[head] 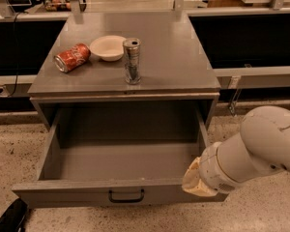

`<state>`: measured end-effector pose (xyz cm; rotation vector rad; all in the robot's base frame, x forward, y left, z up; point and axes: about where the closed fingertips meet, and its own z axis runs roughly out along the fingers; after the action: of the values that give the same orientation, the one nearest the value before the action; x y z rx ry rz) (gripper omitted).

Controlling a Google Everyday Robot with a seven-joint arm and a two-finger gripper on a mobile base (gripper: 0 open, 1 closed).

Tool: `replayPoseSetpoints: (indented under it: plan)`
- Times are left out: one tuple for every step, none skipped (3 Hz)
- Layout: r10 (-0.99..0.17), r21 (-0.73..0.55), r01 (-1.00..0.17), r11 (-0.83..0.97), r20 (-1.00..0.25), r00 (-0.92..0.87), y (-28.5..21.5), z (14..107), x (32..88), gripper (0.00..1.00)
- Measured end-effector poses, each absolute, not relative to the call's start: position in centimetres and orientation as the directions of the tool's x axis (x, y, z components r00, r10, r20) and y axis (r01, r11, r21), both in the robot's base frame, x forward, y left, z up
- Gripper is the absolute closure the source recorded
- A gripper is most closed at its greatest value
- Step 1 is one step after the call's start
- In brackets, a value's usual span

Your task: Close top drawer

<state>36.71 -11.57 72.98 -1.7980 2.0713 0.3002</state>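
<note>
The top drawer point(121, 158) is a wide, deep grey drawer, pulled far out of the grey cabinet and holding nothing. Its flat front panel point(63, 193) faces me, with a small black pull handle point(126, 196) at the centre. My gripper point(197, 181), on a thick white arm point(261, 146) coming in from the right, sits low at the right end of the front panel, against or just before it. Its tip is cream-coloured and partly hidden by the wrist.
On the cabinet top point(179, 57) a red soda can point(71, 58) lies on its side, next to a white bowl point(108, 47) and an upright silver can point(132, 61). Speckled floor surrounds the drawer. A black object point(9, 219) lies at the bottom left.
</note>
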Motion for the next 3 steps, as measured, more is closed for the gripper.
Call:
replayPoseSetpoints:
  plan:
    - [-0.907, -0.026, -0.985, 0.171, -0.396, -0.147, -12.0, 72.7, 36.2, 1.00]
    - [-0.920, 0.020, -0.980, 0.197, -0.343, -0.191, -12.9, 70.3, 35.1, 1.00]
    - [-0.927, 0.008, -0.979, 0.203, -0.320, -0.195, -12.8, 66.9, 32.5, 1.00]
